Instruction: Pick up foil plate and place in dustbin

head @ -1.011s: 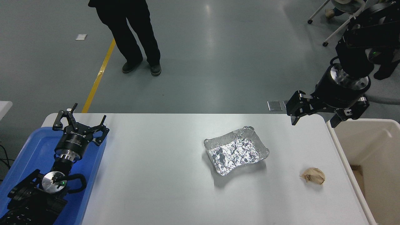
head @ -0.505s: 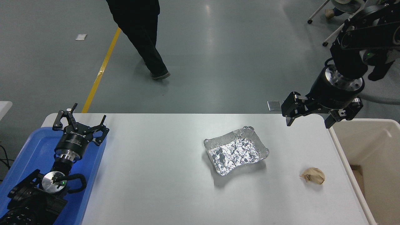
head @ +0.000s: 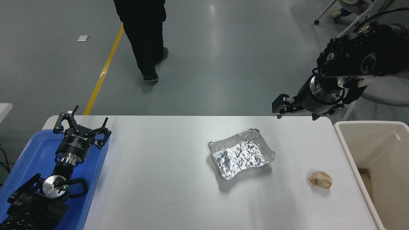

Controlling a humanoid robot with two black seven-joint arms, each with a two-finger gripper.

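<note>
— What is that shiny silver foil plate (head: 242, 154) like?
— It is a crinkly box shape with round corners and raised sides. It sits flat on the white table (head: 159, 179), open side up, turned a bit.
— And the big cream plastic dustbin (head: 377, 153)?
— It stands just past the table's right edge, open at the top. The plate is well apart from it.

Person (head: 143, 38) cut off above the waist, dustbin (head: 351, 150) cropped at right edge, right gripper (head: 289, 108) jaws indistinct
</note>
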